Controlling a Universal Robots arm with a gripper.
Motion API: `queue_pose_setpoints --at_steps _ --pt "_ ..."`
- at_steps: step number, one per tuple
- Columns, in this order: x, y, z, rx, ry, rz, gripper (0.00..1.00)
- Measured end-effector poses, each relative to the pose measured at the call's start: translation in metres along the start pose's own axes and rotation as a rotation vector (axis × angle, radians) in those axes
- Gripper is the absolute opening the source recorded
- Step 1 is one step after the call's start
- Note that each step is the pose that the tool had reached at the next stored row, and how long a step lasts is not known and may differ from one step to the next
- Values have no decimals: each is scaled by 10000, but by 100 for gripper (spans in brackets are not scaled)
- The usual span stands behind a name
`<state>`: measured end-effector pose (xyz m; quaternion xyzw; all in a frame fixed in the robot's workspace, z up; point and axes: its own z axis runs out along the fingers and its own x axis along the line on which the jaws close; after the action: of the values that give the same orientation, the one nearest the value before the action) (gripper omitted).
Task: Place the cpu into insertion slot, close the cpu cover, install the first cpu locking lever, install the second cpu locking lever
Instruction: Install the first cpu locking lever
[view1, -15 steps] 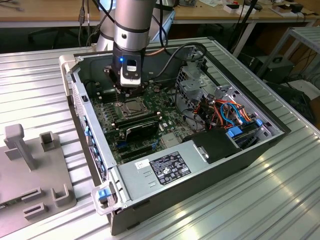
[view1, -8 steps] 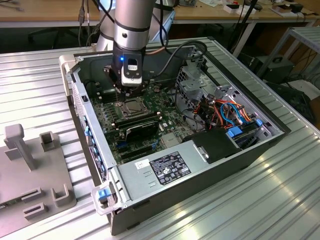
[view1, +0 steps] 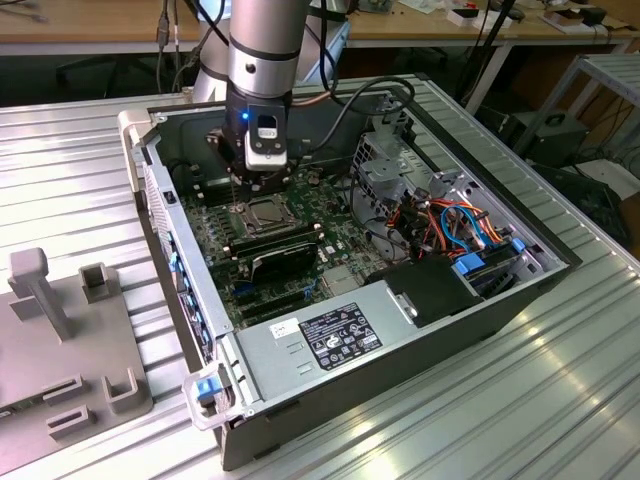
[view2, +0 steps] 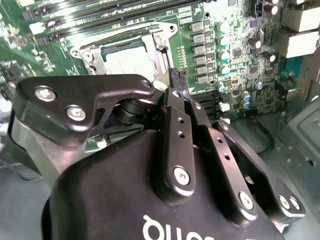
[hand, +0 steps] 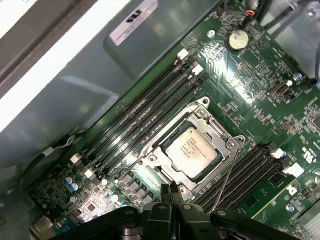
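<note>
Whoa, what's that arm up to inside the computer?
A robot arm hangs over the open computer case, its claw shut just beside the insertion slot. The cpu already lies in it, and the cpu cover looks down around it. One thin wire lever alongside looks not yet latched.

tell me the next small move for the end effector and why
Probably nudge the end effector across to the thin locking lever and press it down: the cpu sits under the closed-looking cpu cover, yet that lever stands raised.
</note>
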<state>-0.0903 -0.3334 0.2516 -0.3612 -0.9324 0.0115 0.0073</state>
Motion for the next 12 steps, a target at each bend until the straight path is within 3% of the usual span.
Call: queue_pose_setpoints --at_steps 1,2,8,12 --pt "0 1 1 0 -10 -385 11" --pt "9 -7 1 2 -14 -531 11" --pt "143 -130 5 1 -15 -585 11" --pt "190 -172 7 2 -19 -718 11"
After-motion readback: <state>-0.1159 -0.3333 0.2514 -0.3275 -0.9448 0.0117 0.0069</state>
